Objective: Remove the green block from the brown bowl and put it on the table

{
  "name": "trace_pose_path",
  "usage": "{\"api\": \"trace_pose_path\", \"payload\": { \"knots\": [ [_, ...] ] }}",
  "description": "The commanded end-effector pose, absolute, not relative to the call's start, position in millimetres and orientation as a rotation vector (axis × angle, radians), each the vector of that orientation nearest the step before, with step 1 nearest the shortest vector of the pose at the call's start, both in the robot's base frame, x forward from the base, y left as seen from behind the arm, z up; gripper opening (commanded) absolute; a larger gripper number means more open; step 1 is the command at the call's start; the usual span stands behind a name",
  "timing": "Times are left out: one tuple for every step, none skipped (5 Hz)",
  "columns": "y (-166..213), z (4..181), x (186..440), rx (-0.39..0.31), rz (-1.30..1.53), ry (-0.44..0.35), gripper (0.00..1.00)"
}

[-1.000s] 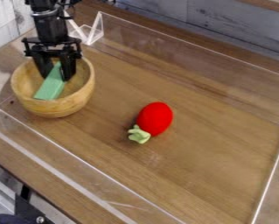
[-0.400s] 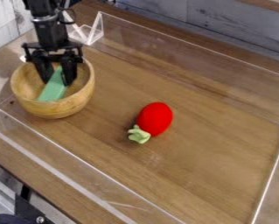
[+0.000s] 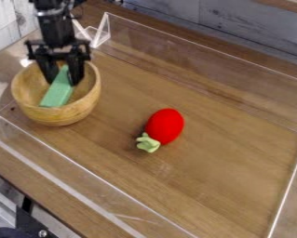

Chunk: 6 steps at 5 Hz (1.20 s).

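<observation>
The brown bowl [image 3: 56, 97] sits at the table's [image 3: 213, 130] left side. Over it hangs my black gripper [image 3: 62, 76], pointing steeply down, its fingers shut on the upper end of the green block [image 3: 59, 92]. The mint bar slants down to the left inside the bowl. I cannot tell whether its lower end still rests on the bowl's floor. The gripper's fingers hide the block's top end.
A red strawberry toy [image 3: 165, 126] with green leaves lies near the middle of the table. Low clear acrylic walls [image 3: 63, 177] edge the tabletop on all sides, with a clear corner bracket [image 3: 101, 33] just behind the bowl.
The gripper has shifted slightly to the right and a touch upward with the green block still in its fingers. The bowl and strawberry stayed put.
</observation>
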<state>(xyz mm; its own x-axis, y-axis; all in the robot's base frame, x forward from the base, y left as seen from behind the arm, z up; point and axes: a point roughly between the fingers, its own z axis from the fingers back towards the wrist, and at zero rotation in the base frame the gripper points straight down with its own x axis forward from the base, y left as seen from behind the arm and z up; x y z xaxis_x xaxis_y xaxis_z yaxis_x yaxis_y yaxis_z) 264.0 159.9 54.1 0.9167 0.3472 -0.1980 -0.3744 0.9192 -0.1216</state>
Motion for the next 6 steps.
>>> {"api": "trace_pose_path", "payload": {
  "knots": [
    [157.5, 81.4, 272.9, -0.115, 0.321, 0.081, 0.0],
    [152.2, 77.3, 271.8, -0.112, 0.279, 0.084, 0.0],
    [145.1, 77.2, 271.0, -0.107, 0.234, 0.082, 0.0],
    [132.4, 83.1, 269.0, -0.106, 0.254, 0.078, 0.0],
    [119.3, 89.9, 267.1, -0.103, 0.274, 0.073, 0.0],
    [107.0, 87.4, 271.2, -0.098, 0.241, 0.07, 0.0]
  ]
}}
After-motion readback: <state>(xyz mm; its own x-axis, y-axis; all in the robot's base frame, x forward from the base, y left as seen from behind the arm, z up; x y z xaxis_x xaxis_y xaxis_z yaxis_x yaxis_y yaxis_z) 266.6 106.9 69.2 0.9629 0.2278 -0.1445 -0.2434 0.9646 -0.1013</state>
